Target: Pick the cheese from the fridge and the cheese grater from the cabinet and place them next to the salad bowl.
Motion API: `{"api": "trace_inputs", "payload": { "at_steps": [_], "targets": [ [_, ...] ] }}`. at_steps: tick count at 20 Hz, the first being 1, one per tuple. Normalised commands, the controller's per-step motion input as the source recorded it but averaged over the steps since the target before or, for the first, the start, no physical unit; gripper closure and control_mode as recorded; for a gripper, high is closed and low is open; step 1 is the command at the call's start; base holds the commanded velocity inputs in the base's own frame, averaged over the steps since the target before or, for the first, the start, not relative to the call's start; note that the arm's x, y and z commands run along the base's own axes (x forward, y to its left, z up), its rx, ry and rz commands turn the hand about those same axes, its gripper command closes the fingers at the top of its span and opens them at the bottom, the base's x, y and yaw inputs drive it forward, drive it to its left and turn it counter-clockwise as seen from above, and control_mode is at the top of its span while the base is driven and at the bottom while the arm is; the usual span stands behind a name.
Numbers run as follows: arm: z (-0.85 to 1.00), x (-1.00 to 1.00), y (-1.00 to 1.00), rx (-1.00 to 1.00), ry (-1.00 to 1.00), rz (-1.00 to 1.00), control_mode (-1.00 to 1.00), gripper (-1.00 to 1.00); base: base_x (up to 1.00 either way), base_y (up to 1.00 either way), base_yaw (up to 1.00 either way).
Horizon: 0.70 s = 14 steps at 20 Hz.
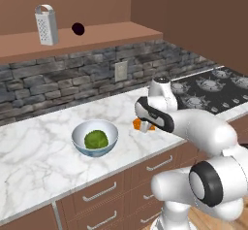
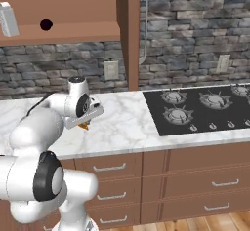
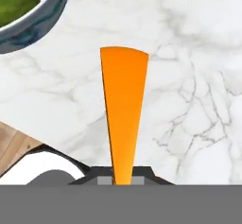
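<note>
1 item in hand: claw (image 3: 123, 180) clamped on the cheese (image 3: 124, 114), low over the surface (image 1: 34, 151) just beside the salad bowl (image 1: 95, 138). You should lower until it touches, then release.

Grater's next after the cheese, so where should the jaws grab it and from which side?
Grip the grater across its flat perforated body, coming in level from the front of the open cabinet ledge. It stands upright; the loop handle on top looks thin, and the ball sits beside it.

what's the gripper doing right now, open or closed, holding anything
gripper: closed on the cheese, held over the counter beside the salad bowl.
</note>
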Motion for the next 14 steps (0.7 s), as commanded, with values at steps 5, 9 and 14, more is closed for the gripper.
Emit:
{"api": "trace_inputs", "payload": {
  "at_steps": [5, 9, 14],
  "targets": [
    [-0.35, 0.65, 0.15, 0.0, -0.01, 0.1, -1.0, 1.0, 0.0, 0.0, 0.0],
    [-0.39, 0.46, 0.13, 0.03, 0.0, 0.11, -1.0, 1.0, 0.0, 0.0, 0.0],
    [-0.37, 0.26, 0.12, 0.03, 0.0, 0.09, -1.0, 1.0, 0.0, 0.0, 0.0]
  ]
}}
